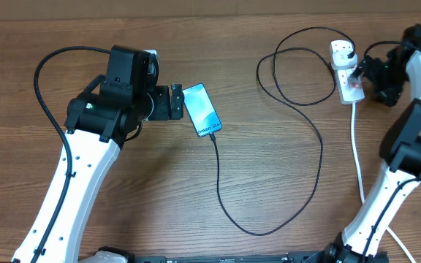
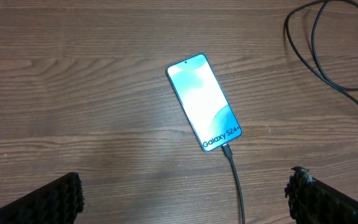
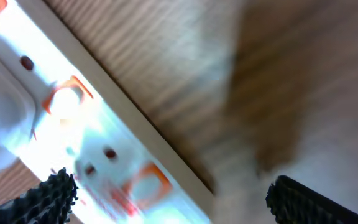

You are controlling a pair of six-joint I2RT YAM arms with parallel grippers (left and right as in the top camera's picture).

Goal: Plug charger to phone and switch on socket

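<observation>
1. Nearest, the charger (image 1: pixel 254 231) is curved in a wide loop of cable on the table (image 1: pixel 283 175).
2. Farther, left of centre, the phone (image 2: pixel 204 102) is laid flat with its screen lit, and the charger's connector is seated in its near edge.
3. The left gripper (image 2: pixel 185 202) is held just left of the phone, jaws spread wide and empty.
4. Far right, the socket (image 1: pixel 346 71) is reached by the cable.
5. The right gripper (image 3: pixel 179 199) is held close over the socket, jaws wide apart, nothing gripped.
</observation>
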